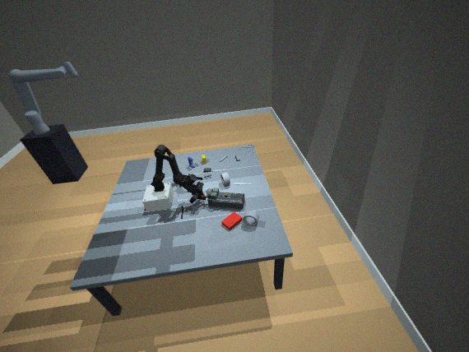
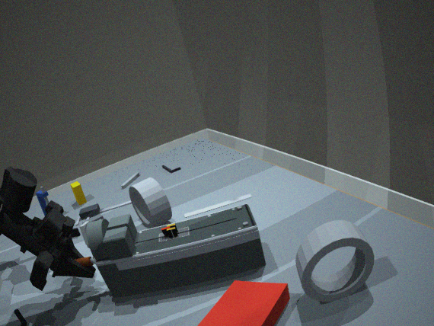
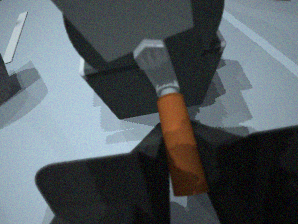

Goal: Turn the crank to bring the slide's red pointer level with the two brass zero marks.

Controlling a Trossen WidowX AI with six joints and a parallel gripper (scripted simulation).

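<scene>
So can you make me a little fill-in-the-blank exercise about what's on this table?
1. The gripper is closed on the ____ handle.
2. The flat box in front of the machine is ____.
3. The small upright block beside the blue object is ____.

Missing words: orange; red; yellow.

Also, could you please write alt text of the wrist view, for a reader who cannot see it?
Black fingers hold the orange handle of a crank, whose grey metal arm reaches up to the dark end of the machine. A pale strip lies at upper left.
</scene>
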